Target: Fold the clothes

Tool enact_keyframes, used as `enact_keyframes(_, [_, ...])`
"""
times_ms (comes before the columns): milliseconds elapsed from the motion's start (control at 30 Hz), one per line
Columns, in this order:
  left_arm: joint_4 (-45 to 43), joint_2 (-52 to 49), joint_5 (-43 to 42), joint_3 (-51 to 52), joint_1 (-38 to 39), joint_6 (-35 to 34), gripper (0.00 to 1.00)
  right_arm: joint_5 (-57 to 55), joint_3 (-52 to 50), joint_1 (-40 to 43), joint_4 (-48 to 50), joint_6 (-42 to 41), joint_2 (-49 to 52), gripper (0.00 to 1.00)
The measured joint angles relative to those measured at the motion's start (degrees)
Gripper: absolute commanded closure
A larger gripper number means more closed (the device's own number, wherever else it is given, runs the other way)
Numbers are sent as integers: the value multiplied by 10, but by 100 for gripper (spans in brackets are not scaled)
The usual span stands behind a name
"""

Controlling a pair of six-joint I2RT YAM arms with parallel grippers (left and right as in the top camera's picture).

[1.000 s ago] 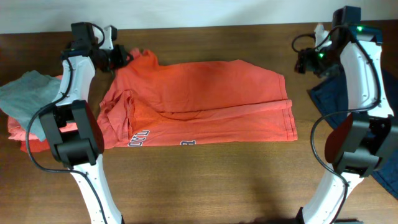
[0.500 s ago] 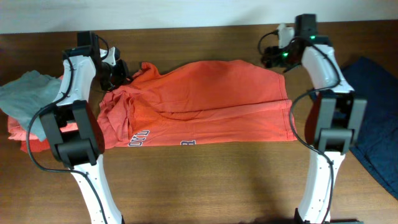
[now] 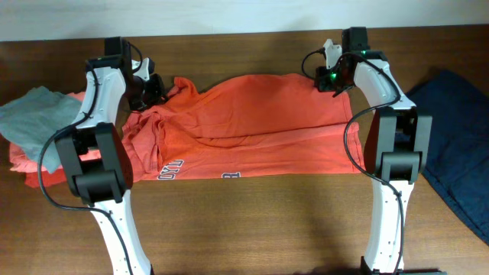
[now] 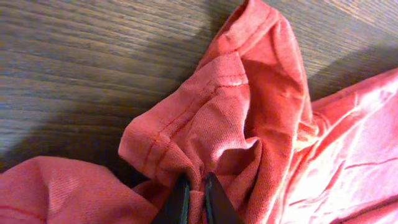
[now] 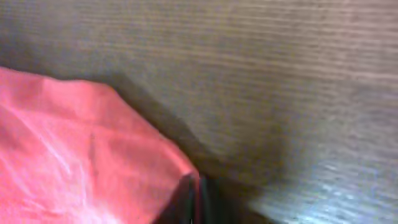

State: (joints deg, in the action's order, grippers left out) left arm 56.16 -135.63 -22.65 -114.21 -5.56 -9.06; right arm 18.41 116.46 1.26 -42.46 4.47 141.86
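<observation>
Left tool (image 4: 196,185) tips buried in T-shirt (image 3: 260,114); right tool (image 5: 194,185) blurred.

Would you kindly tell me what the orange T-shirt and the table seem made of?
The orange T-shirt: soft matte knit, probably cotton; fine texture, stitched hem, limp folds. The table: dark wood or wood-look laminate, low sheen; straight grain lines.

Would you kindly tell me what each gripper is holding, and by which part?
Both hold the red-orange T-shirt: the left gripper pinches a bunched hemmed fold at its far-left end, the right gripper its far-right corner.
</observation>
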Motion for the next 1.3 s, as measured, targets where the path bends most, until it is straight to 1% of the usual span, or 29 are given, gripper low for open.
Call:
enact_keyframes(200, [0,0,5,0,0,0,99,-8,8,0,-37,0,0,96])
enact_keyframes(400, [3,0,6,0,0,4,99,-108,49,0,-117,-20,-1,96])
enact_keyframes(533, [21,1,6,0,0,22,99,-165,113,0,-187,-26,-4,96])
enact_keyframes(567, [26,3,6,0,0,26,99,-180,135,0,-218,-26,-7,96])
enact_keyframes(600, [35,8,6,0,0,29,99,-187,148,0,-235,-26,-10,96])
enact_keyframes(700, [61,35,6,0,-1,35,99,-205,186,0,-331,-27,-21,96])
enact_keyframes(800, [103,59,6,0,-4,37,99,-212,189,0,-409,-27,-23,96])
enact_keyframes(833, [131,65,6,0,-6,37,99,-215,189,0,-435,-27,-23,96])
enact_keyframes(867, [135,66,6,0,-6,37,99,-218,189,0,-445,-28,-23,96])
enact_keyframes(933, [176,66,6,0,-6,37,99,-232,189,0,-492,-28,-23,96])
enact_keyframes(1100, [246,66,18,0,-6,39,99,-252,189,0,-535,-27,-23,96])
enact_keyframes(1133, [254,66,21,0,-6,39,99,-253,189,0,-541,-28,-23,95])
enact_keyframes(1167, [262,66,24,0,-6,39,99,-253,189,0,-544,-28,-23,92])
enact_keyframes(1200, [273,66,29,0,-6,39,99,-253,189,0,-546,-28,-23,84])
enact_keyframes(1233, [278,66,32,0,-6,39,99,-253,189,0,-546,-28,-23,78])
enact_keyframes(1300, [296,66,48,0,-6,39,99,-260,189,0,-546,-28,-23,78])
